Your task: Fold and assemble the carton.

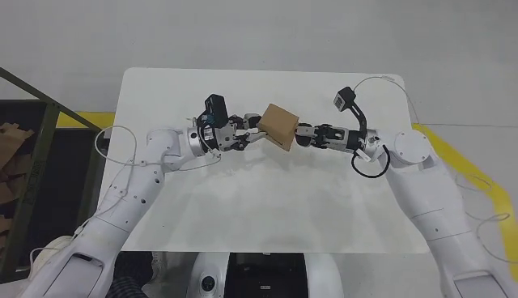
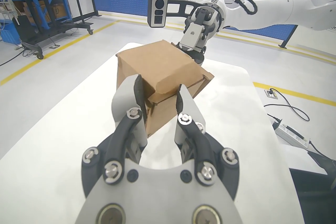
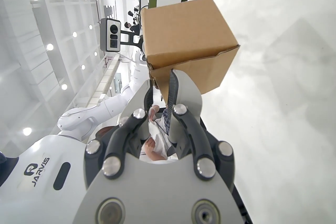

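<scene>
- One white desk (image 1: 243, 209) carries the scene; the carton hangs over its far middle part, between the two arms, and casts a shadow on the desk in the right wrist view.
- One brown carton (image 1: 280, 125) (image 2: 157, 70) (image 3: 183, 33) is folded into a box shape and sits tilted. The end towards the left arm shows folded flaps with open seams, and one flap edge sticks out at a corner.
- Right end effector (image 1: 301, 134) (image 3: 160, 83) (image 2: 193, 51) is clenched on the carton's near edge, with one finger (image 3: 181, 88) across the outer face and the other behind the wall.
- Left end effector (image 1: 252, 130) (image 2: 158, 88) is at the flapped end of the carton, opposite the right one. Whether it is grasping the flap or just set against it, I cannot tell.
</scene>
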`<action>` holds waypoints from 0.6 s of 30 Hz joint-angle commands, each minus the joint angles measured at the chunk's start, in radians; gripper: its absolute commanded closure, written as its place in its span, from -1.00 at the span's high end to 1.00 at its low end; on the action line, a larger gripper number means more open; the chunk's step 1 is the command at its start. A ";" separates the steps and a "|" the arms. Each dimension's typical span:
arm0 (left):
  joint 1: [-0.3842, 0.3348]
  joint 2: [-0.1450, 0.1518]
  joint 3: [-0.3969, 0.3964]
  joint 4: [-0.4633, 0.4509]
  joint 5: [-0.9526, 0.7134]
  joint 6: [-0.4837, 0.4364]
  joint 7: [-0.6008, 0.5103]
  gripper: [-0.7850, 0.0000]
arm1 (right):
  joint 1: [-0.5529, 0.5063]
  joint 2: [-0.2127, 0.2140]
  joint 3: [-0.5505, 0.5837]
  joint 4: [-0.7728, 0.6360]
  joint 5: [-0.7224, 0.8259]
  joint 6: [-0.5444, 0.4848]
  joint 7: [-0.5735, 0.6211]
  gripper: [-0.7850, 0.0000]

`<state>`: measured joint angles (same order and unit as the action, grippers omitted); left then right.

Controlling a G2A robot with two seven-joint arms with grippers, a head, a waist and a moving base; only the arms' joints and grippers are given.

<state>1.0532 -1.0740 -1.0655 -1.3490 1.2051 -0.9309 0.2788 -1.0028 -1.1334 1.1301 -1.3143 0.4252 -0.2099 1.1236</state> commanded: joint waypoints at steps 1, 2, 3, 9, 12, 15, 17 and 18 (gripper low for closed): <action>-0.001 -0.001 0.000 0.003 -0.005 0.000 -0.001 -0.44 | -0.005 0.001 0.000 -0.005 0.004 0.000 0.004 -0.71; -0.002 -0.001 0.001 0.004 -0.006 0.000 -0.002 -0.44 | -0.006 0.001 -0.001 -0.007 0.004 -0.001 0.005 -0.72; -0.002 -0.002 0.001 0.005 -0.009 0.000 -0.002 -0.44 | -0.008 0.001 -0.001 -0.008 0.003 0.000 0.006 -0.71; -0.005 -0.005 0.001 0.008 -0.026 0.003 -0.007 -0.44 | -0.010 0.000 -0.008 -0.009 0.002 -0.002 0.001 -0.69; -0.006 -0.007 0.001 0.011 -0.035 0.004 -0.014 -0.44 | -0.011 0.000 -0.012 -0.009 0.002 -0.003 0.000 -0.68; -0.004 -0.008 0.004 0.014 -0.047 0.003 -0.024 -0.44 | -0.012 -0.001 -0.017 -0.008 0.001 -0.003 -0.002 -0.70; -0.001 -0.010 0.009 0.021 -0.053 0.001 -0.036 -0.44 | -0.009 -0.002 -0.023 -0.001 -0.003 0.002 -0.006 -0.71; 0.000 -0.010 0.011 0.024 -0.053 0.001 -0.042 -0.44 | -0.006 -0.003 -0.026 0.006 -0.004 0.005 -0.008 -0.72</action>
<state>1.0517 -1.0837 -1.0571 -1.3284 1.1529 -0.9293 0.2433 -1.0115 -1.1356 1.1072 -1.3151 0.4222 -0.2079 1.1182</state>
